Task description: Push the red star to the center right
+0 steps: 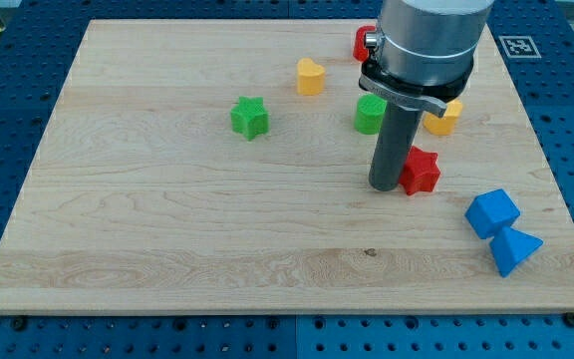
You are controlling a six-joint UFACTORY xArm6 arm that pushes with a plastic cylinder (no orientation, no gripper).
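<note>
The red star [422, 171] lies on the wooden board [167, 219], right of the middle. My tip [385, 186] rests on the board right against the star's left side, touching it or nearly so. The rod rises from there to the grey arm body [427, 40] at the view's top.
A green star [250, 117] sits left of centre. A green block [370, 114] is just left of the rod's upper part. A yellow heart-like block [310, 76] and a yellow block [444, 118] lie near the arm. A red block [364, 43] is partly hidden. Two blue blocks [492, 212] [513, 249] sit lower right.
</note>
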